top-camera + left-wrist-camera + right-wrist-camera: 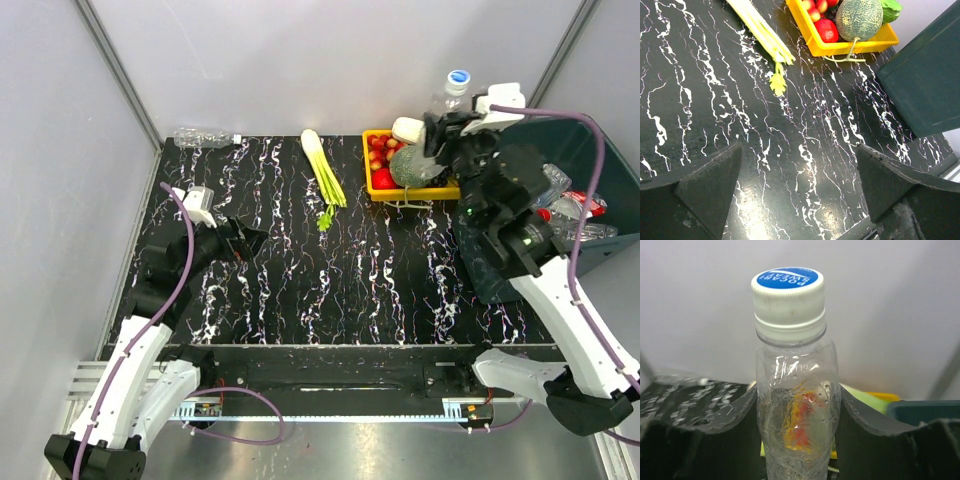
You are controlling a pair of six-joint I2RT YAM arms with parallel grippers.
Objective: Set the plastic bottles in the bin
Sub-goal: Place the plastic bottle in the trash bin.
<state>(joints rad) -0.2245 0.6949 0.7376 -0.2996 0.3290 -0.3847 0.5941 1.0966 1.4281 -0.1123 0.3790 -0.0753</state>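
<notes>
Pale wall [900, 310] behind bottle [797, 405]; cap [788, 287]: POCARI SWEAT.

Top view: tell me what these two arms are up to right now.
The right claw grips a clear capped bottle upright, raised near the bin, where several bottles already lie. The left claw hangs open and empty over the table. At the table's far-left edge lies another bottle.

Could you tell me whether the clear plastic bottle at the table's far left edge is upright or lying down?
Lying down: the clear plastic bottle rests lengthwise on its side.
</notes>
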